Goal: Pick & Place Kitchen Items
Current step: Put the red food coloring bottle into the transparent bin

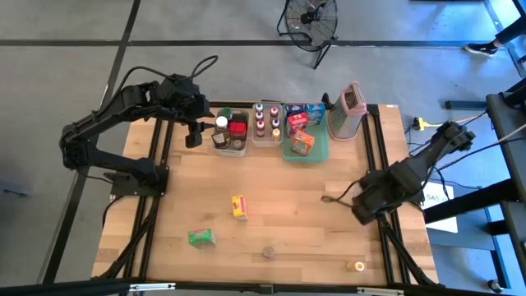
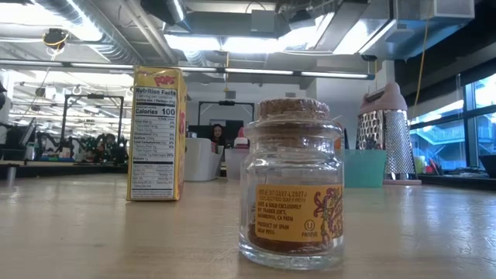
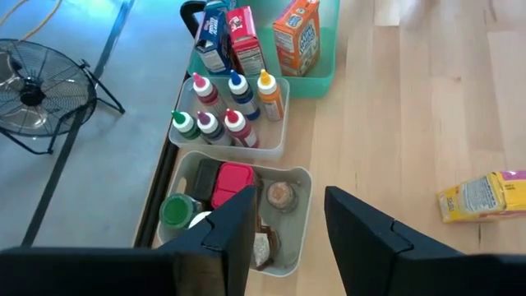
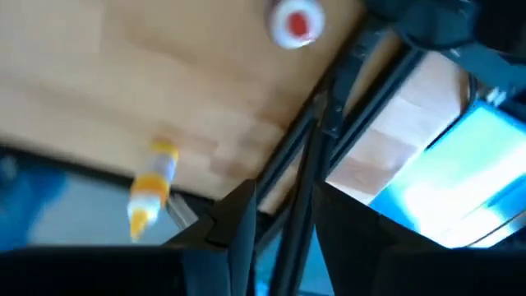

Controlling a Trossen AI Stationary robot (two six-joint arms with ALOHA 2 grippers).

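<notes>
The left gripper (image 3: 288, 238), jaws apart and empty, hangs over the jar tub (image 3: 300, 238), so a careless descent risks knocking the packed jars (image 3: 234, 182); the right gripper (image 1: 359, 210) shows a gap, holding nothing, with loose boxes (image 1: 238, 206) and grater (image 1: 348, 111) well apart.

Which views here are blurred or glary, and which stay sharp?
Right wrist view: smeared by motion blur, the small yellow-capped bottle streaked, a bright blue patch at one edge. Low view: the cork-stoppered glass jar is crisp, overhead lights glare, the room behind is softer. High view: evenly lit and sharp. Left wrist view: clear, with the yellow food box slightly soft.
</notes>
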